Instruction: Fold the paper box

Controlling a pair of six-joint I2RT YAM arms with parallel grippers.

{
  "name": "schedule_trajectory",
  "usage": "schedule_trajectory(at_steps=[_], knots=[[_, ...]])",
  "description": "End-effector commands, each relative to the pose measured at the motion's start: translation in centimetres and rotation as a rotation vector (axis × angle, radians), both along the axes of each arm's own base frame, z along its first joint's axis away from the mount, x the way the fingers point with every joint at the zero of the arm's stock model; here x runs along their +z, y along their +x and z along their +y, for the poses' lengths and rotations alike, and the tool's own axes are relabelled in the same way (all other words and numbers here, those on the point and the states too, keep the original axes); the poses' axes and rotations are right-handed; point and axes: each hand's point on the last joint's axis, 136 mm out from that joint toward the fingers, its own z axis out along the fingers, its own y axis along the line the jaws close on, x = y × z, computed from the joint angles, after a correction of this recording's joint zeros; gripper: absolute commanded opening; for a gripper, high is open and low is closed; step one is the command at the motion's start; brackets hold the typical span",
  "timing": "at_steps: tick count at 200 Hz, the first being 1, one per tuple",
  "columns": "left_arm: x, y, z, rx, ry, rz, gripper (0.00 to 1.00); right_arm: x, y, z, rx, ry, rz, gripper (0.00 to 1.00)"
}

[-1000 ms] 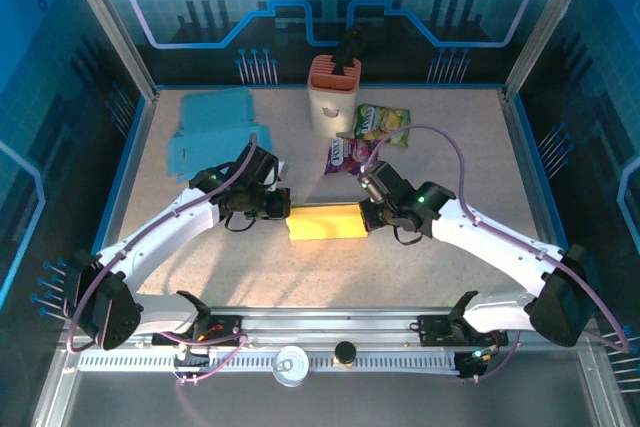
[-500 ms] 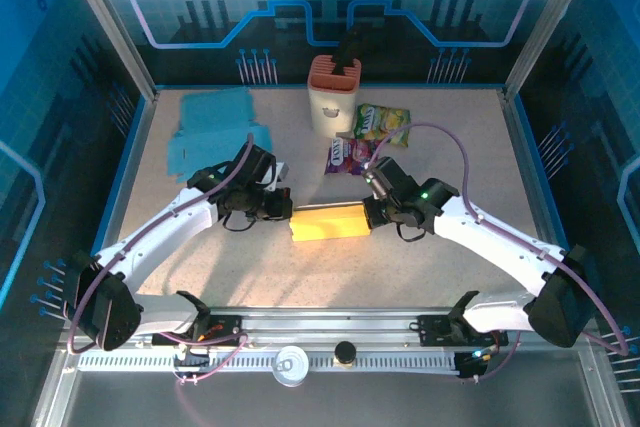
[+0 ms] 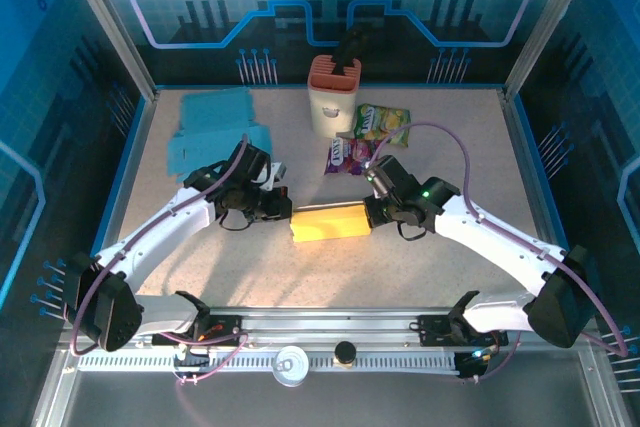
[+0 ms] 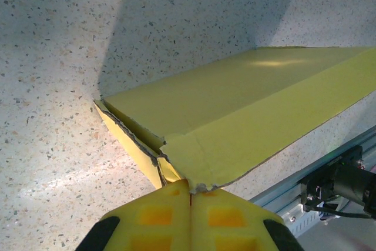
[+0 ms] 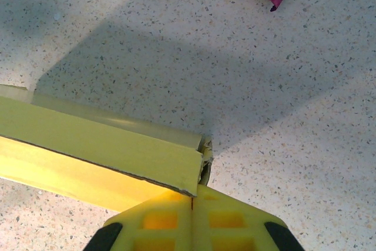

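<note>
Top external view, frame centre: flat yellow cardboard box (image 3: 328,224) on speckled table (image 3: 300,282), left end against tips of fully closed left tool (image 3: 285,214), right end against tips of fully closed right tool (image 3: 370,215). Best done by pressing both ends inward evenly, level, without tearing it.

Stretches left arm (image 3: 160,227) and right arm (image 3: 500,242) inward, presses left pincer (image 3: 283,212) (image 4: 190,189) and right pincer (image 3: 372,212) (image 5: 192,195) shut, tips facing.
</note>
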Motion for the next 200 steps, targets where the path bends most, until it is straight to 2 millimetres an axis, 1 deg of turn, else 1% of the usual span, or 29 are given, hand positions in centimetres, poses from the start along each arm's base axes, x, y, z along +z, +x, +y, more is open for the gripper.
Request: schedule_trajectory(at_steps=[1, 28, 59, 80, 96, 116, 200], knots=[[0.9, -0.3, -1.3, -0.046, -0.09, -0.018, 0.0, 1.6, 0.5, 2.1, 0.054, 0.086, -0.018, 0.0], [0.7, -0.3, -1.3, -0.039, -0.124, -0.007, 0.0, 1.5, 0.5, 2.1, 0.055, 0.085, -0.015, 0.0], [1.8, 0.1, -1.6, -0.029, -0.194, -0.015, 0.0, 1.6, 0.4, 2.2, 0.058, 0.087, -0.012, 0.0], [2.4, 0.3, -1.5, -0.032, -0.194, -0.02, 0.0, 1.7, 0.5, 2.2, 0.058, 0.089, -0.013, 0.0], [2.5, 0.3, -1.5, -0.037, -0.197, -0.015, 0.0, 1.7, 0.5, 2.3, 0.061, 0.089, -0.012, 0.0], [2.2, 0.1, -1.6, -0.042, -0.211, -0.005, 0.0, 1.7, 0.5, 2.3, 0.06, 0.09, -0.01, 0.0], [0.0, -0.5, -0.5, -0.047, -0.178, 0.011, 0.0, 1.4, 0.7, 2.4, 0.057, 0.088, -0.006, 0.0]])
